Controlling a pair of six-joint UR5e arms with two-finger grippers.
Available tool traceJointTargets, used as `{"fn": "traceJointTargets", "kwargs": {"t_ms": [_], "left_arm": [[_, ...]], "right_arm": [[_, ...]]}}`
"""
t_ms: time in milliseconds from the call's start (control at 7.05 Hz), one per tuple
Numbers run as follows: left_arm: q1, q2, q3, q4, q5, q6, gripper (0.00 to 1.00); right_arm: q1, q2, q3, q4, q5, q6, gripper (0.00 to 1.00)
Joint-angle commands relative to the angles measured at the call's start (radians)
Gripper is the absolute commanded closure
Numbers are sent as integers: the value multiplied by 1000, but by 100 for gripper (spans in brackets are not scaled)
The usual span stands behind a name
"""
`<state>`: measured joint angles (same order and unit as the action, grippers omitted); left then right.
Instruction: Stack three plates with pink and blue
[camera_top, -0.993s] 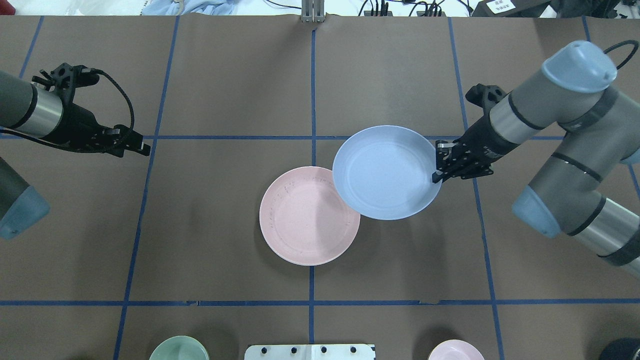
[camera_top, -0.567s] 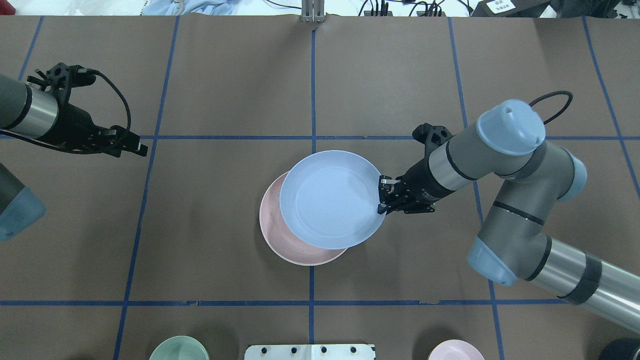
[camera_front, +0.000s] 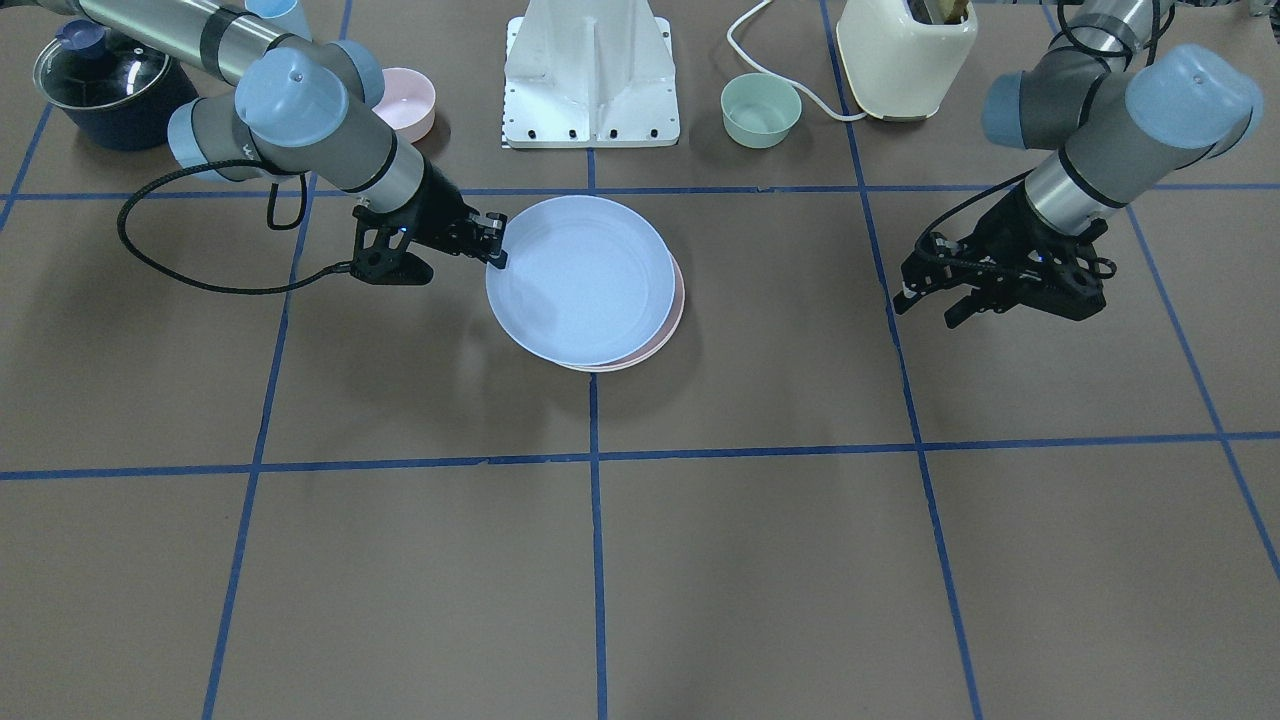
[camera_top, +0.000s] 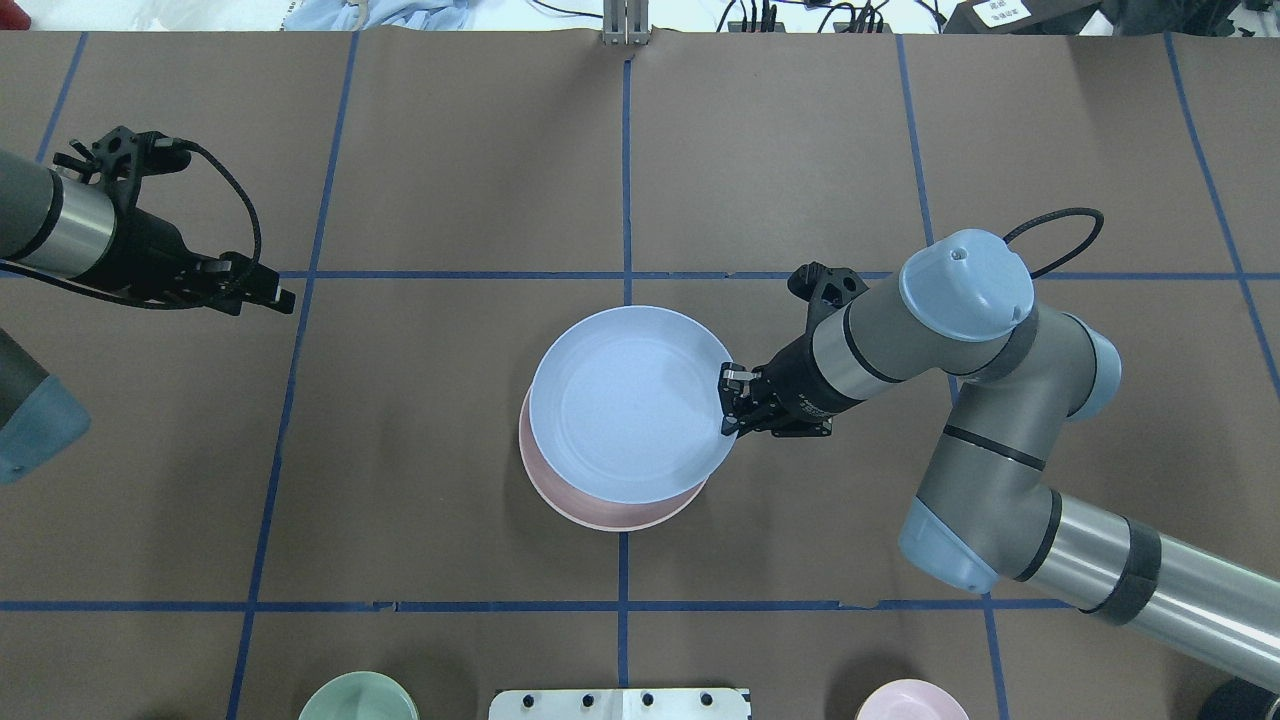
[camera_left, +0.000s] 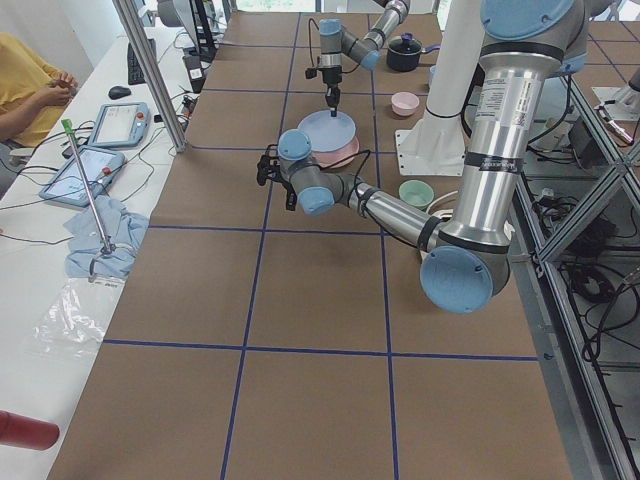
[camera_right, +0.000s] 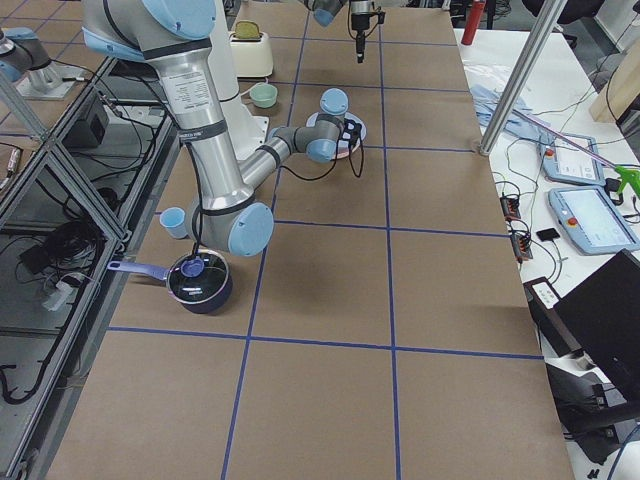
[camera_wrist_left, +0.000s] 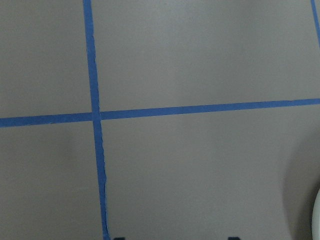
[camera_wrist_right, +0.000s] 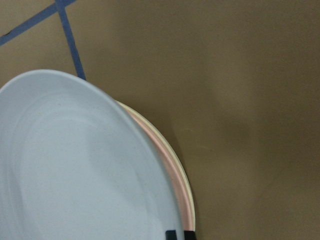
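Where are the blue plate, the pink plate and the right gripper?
blue plate (camera_top: 628, 405), overhead view, centre of its floor.
pink plate (camera_top: 615, 517), overhead view, exposed rim below the blue plate.
right gripper (camera_top: 730, 402), overhead view, midway between its fingertips.

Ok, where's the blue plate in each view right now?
Front-facing: blue plate, upper centre-left.
Overhead: centre.
Exterior left: top centre, far.
Exterior right: top centre, partly hidden.
Left wrist: cannot tell; only a pale sliver at the right edge.
Right wrist: fills the lower left.
Landmark: the pink plate just beneath it.
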<state>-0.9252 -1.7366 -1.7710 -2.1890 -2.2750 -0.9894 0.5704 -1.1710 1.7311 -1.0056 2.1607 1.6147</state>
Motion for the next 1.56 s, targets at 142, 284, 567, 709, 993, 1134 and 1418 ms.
{"fn": "traceJointTargets", "kwargs": {"t_ms": [142, 284, 567, 709, 993, 1134, 1418], "left_arm": [[2, 0, -1, 0, 2, 0, 25], [2, 0, -1, 0, 2, 0, 25], [5, -1, -1, 0, 2, 0, 25], [5, -3, -1, 0, 2, 0, 25], [8, -1, 2, 0, 2, 1, 25], [0, -1, 2, -3, 0, 15, 23], [-42, 69, 1, -2, 3, 221, 0]], "right_arm": [[-6, 27, -19, -4, -2, 5, 100], [-9, 27, -22, -2, -2, 5, 100], [-20, 27, -22, -2, -5, 10, 100], [-38, 28, -15, -2, -40, 10, 1], [-11, -7, 10, -2, -55, -1, 0], [56, -82, 62, -2, 11, -12, 0], [239, -213, 64, -2, 114, -208, 0]]}}
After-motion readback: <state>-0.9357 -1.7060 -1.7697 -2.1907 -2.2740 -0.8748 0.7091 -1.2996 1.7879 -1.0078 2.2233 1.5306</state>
